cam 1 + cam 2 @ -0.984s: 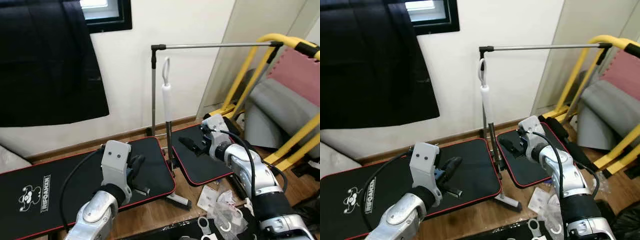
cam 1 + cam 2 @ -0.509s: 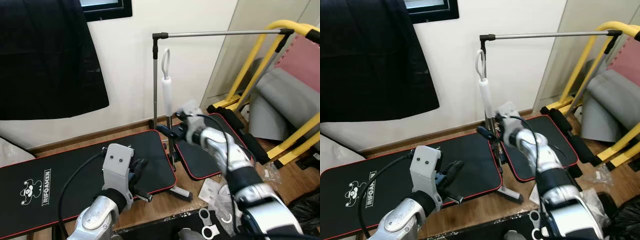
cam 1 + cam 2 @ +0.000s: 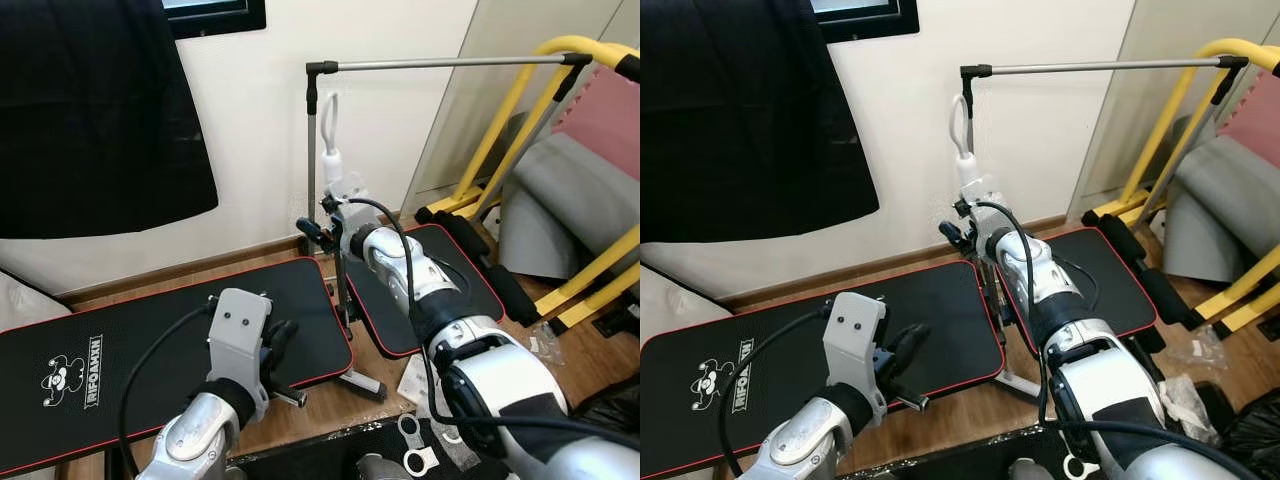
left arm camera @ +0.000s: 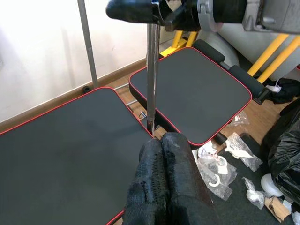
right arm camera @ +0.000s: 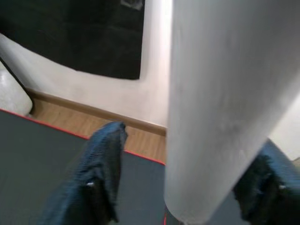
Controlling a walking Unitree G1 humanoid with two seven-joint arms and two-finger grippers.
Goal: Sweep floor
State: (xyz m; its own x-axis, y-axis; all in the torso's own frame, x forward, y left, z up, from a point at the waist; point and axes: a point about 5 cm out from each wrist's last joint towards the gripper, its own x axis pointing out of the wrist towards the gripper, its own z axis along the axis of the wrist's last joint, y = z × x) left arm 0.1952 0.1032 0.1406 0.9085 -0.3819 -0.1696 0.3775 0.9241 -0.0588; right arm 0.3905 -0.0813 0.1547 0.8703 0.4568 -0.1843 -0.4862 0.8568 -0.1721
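Upright against the white wall, the broom (image 3: 331,168) stood by the post of a metal clothes rail (image 3: 311,150), its white grip topped by a hanging loop and its thin metal shaft running down between two black mats. Its foot (image 3: 358,384) rested on the wooden floor (image 3: 300,420) just in front of the gap between them. The right pincer (image 3: 318,228) reached across at the lower end of the white grip. In the right wrist view the white grip (image 5: 220,108) sat between its two black fingers (image 5: 101,173), one on each side with a gap showing beside the nearer one, so the pincer was spread around the grip and not yet clenched on it.

The left pincer (image 4: 161,178) hovered lower and nearer the robot, over the edge of the large black mat with red trim (image 3: 150,340). Its two fingers were pressed together with nothing between them, pointing toward the broom's shaft (image 4: 151,79).

The smaller black mat (image 3: 420,290) lay to the right of the shaft. Beyond it stood a yellow tubular frame (image 3: 510,130) with grey padding. Crumpled clear plastic wrappers (image 4: 220,161) lay on the floor near the small mat's front corner. A black cloth (image 3: 90,110) hung on the wall to the left.
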